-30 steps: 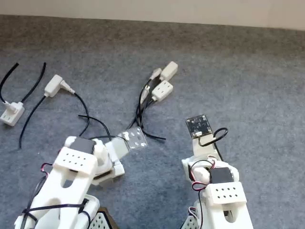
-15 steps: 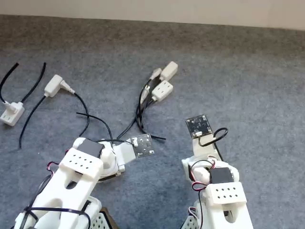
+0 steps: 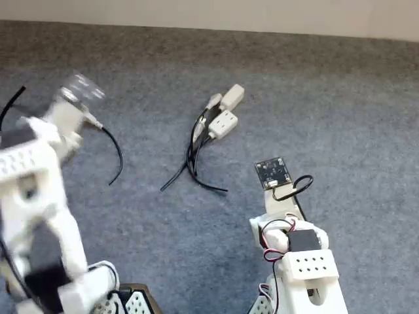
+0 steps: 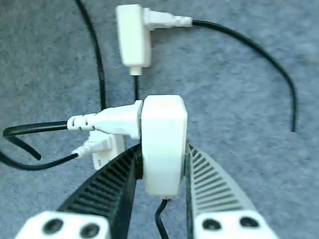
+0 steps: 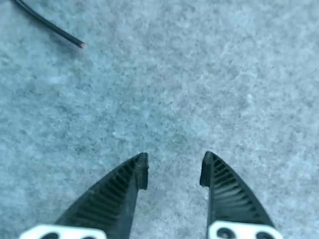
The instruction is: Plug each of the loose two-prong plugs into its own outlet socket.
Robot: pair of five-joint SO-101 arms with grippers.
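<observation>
My left gripper (image 4: 162, 148) is shut on a white outlet socket with a plug in its side, whose black cord leaves sideways. Beyond it lie another white socket with a plug in its side and a curving black cord and a smaller white piece (image 4: 105, 149). In the high view the left arm (image 3: 29, 163) stands at the far left, over that other socket (image 3: 69, 116). My right gripper (image 5: 172, 172) is open just above bare carpet, near a black cord end (image 5: 50, 27). A white plug (image 3: 232, 96) and an outlet socket (image 3: 222, 124) lie together mid-carpet.
Black cords (image 3: 195, 160) trail from the centre pair toward the near side. Grey carpet (image 3: 340, 118) covers the whole floor, with open room at the right and far side. A pale wall edge (image 3: 209, 13) runs along the back.
The left arm has swung from the middle of the carpet to the far left, over the socket with a plug in its side and the spot where the left socket lay. The right arm has stayed put.
</observation>
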